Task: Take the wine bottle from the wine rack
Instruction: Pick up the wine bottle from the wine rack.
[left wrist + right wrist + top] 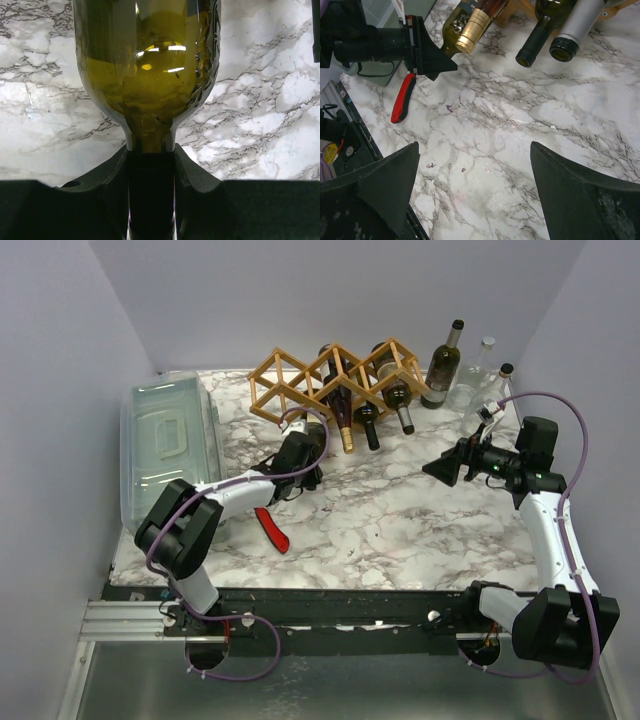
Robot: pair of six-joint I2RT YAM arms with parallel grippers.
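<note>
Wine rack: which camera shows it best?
The top view: the whole rack shows, bottles in its right cells. The right wrist view catches only slat ends at its top edge; the left wrist view shows none.

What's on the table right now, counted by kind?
Wine rack: 1
Racked bottles: 3
Gripped bottle, neck in left tool: 1
Upright bottles: 3
Clear lidded bin: 1
Red-handled object: 1
Total: 10
</note>
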